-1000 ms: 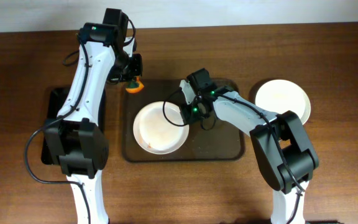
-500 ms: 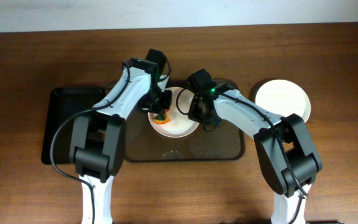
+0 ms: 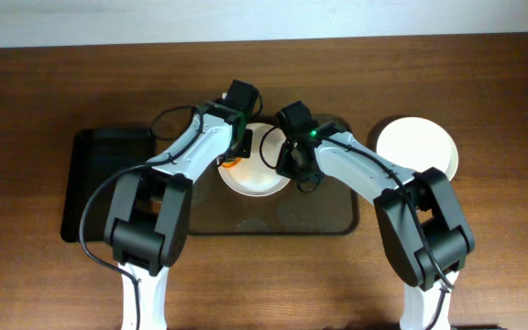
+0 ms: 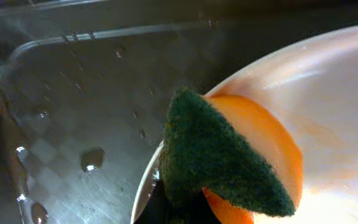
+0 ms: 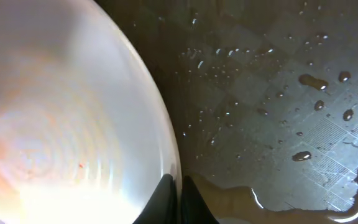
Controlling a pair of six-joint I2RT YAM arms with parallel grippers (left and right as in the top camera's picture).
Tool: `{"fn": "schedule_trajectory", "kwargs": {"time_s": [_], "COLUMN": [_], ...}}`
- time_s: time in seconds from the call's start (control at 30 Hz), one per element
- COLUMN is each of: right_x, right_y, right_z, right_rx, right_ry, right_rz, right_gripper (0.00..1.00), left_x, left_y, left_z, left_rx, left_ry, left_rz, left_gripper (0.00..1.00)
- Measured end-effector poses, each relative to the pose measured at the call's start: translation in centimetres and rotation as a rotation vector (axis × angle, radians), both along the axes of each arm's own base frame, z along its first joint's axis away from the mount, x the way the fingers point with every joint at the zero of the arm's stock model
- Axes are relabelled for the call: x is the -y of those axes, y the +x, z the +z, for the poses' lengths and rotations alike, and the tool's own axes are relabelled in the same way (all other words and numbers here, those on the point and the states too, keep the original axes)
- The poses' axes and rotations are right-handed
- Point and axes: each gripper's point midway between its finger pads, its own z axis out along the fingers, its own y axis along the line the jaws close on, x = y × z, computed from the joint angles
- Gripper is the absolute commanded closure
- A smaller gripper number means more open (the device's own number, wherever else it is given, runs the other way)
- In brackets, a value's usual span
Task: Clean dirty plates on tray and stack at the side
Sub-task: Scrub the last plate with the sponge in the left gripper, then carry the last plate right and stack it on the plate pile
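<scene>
left hand (image 3: 235, 154) clamped tight on the orange-and-green sponge (image 4: 229, 162), pressing it on the left rim of the white plate (image 3: 262, 176), right hand (image 5: 179, 193) pinched shut on the opposite rim, plate sitting over the wet brown tray (image 3: 328, 215), sponge now closer to the edge than half a second ago, clean plate (image 3: 416, 147) off to the right on the surface (image 3: 484, 257)
</scene>
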Motion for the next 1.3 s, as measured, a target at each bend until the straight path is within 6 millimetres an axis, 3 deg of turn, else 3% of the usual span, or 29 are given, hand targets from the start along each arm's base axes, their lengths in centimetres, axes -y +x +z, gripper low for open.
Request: {"fn": "schedule_trajectory", "kwargs": {"time_s": [0.1, 0.17, 0.2, 0.23, 0.3, 0.33, 0.37, 0.4, 0.53, 0.6, 0.63, 0.7, 0.73, 0.8, 0.93, 1.13, 1.23, 1.3], "right_x": [0.0, 0.4, 0.5, 0.5, 0.6, 0.7, 0.6, 0.6, 0.0, 0.8, 1.3, 2.4, 3.7, 6.1, 7.0, 5.6, 5.7, 5.0], "right_y": [0.0, -0.3, -0.4, -0.3, -0.1, 0.0, 0.4, 0.4, 0.6, -1.0, -1.9, -1.3, -1.1, -1.8, -2.8, -4.6, -4.9, -4.5], "right_z": [-0.1, -0.1, -0.2, -0.1, -0.3, -0.4, -0.3, -0.3, -0.2, 0.4, 1.7, 8.0, 12.6, 18.7, 21.5, 29.6, 30.4, 28.3], "right_rx": [0.000, -0.008, -0.009, -0.006, 0.009, 0.023, 0.040, 0.045, 0.055, -0.017, -0.033, 0.093, 0.208, 0.365, 0.471, 0.788, 0.810, 0.757], "right_ry": [0.000, -0.016, -0.019, -0.019, -0.029, -0.038, -0.040, -0.044, -0.022, -0.036, -0.044, -0.067, -0.114, -0.271, -0.636, -1.175, -1.216, -1.104], "right_rz": [-0.002, -0.005, -0.005, -0.005, 0.013, 0.035, 0.053, 0.068, 0.174, 0.220, 0.255, 0.291, 0.292, 0.287, 0.318, 0.209, 0.187, 0.253], "right_gripper": [0.96, 0.96, 0.95, 0.81, 0.64, 0.65, 0.73, 0.96, 0.96, 0.96, 0.96, 0.96, 0.96, 0.96, 0.96, 0.96, 0.96, 0.96], "left_x": [0.2, -0.3, -0.9, -1.3, -2.3, -2.6, -2.9, -3.5, -5.5, -4.8, -3.9, -3.1, -2.8, -2.4, -1.9, -1.8, -1.8, -1.8], "left_y": [1.2, 4.1, 4.5, 4.7, 2.5, 0.6, -0.7, -1.7, -3.5, -3.8, -4.4, -4.8, -4.9, -5.0, -5.0, -4.9, -4.9, -4.9], "left_z": [1.2, 4.9, 6.4, 7.6, 9.3, 8.8, 8.2, 7.6, 5.2, 5.1, 5.0, 4.8, 4.8, 4.9, 5.0, 5.0, 5.0, 5.0], "left_rx": [0.037, 0.138, 0.153, 0.166, 0.092, -0.007, -0.077, -0.136, -0.240, -0.262, -0.291, -0.313, -0.318, -0.324, -0.328, -0.326, -0.326, -0.326], "left_ry": [0.013, 0.031, 0.043, 0.045, 0.049, 0.015, -0.026, -0.055, -0.108, -0.152, -0.200, -0.243, -0.256, -0.278, -0.307, -0.309, -0.309, -0.309], "left_rz": [0.003, 0.037, 0.051, 0.061, 0.073, 0.075, 0.082, 0.099, 0.155, 0.140, 0.114, 0.087, 0.082, 0.069, 0.048, 0.045, 0.045, 0.045], "left_gripper": [1.00, 1.00, 1.00, 1.00, 1.00, 1.00, 1.00, 1.00, 1.00, 1.00, 1.00, 1.00, 1.00, 1.00, 1.00, 1.00, 1.00, 1.00]}}
